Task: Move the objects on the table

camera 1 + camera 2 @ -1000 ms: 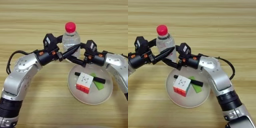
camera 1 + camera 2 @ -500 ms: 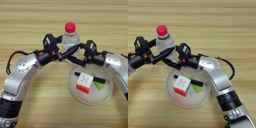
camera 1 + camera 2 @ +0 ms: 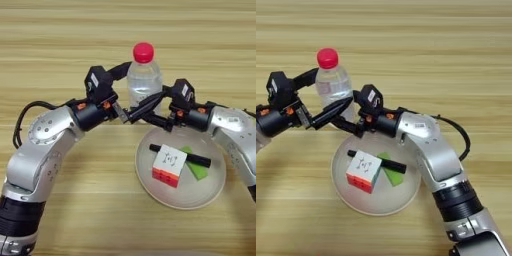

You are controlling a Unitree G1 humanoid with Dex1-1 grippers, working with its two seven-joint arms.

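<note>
We see the bottle (image 3: pixel 144 75) held upright above the bench (image 3: pixel 60 30); cube (image 3: pixel 169 165), marker (image 3: pixel 181 155) and green block (image 3: pixel 196 168) share a plate (image 3: pixel 180 196).

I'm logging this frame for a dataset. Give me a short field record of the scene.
bottle: held upright above table, red cap, behind the plate
plate: holds cube, pen, green block
pen: lies across the green block, beside the cube
left gripper: jaws open around the bottle
right gripper: jaws closed on the bottle

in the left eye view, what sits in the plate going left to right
puzzle cube → green block; the black marker lies across both, so it has no clear place. All rest in the white plate.
</note>
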